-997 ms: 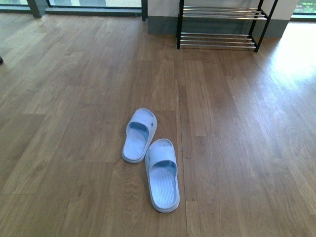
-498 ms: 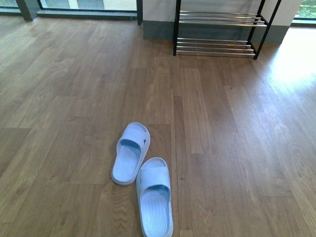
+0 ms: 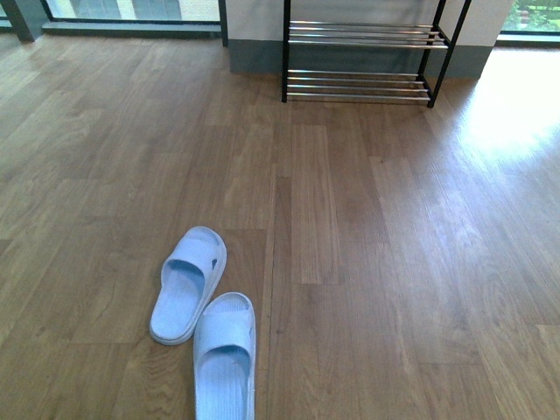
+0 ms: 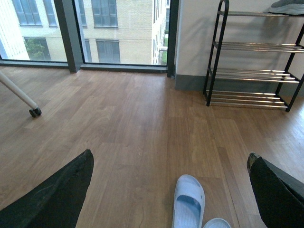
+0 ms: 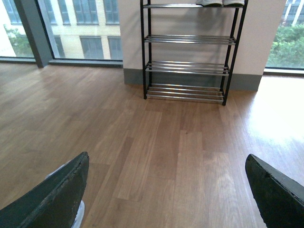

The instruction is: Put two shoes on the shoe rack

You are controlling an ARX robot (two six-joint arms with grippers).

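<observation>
Left pincer [image 4: 169,154] & right pincer [image 5: 167,156] are both spread, nothing held. The far slide [image 3: 188,284] & near slide [image 3: 225,354] lie just beside each other mid-floor, well apart from the shoe rack [image 3: 359,61] at the floor's far edge. Risk imo: grabbing one nudges the other, or a soft slide tips thru the thin bars.

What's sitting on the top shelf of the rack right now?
On the rack, the top tier holds a pair of shoes; only white soles and a grey side show, the rest is cropped off. Lower tiers look bare.
</observation>
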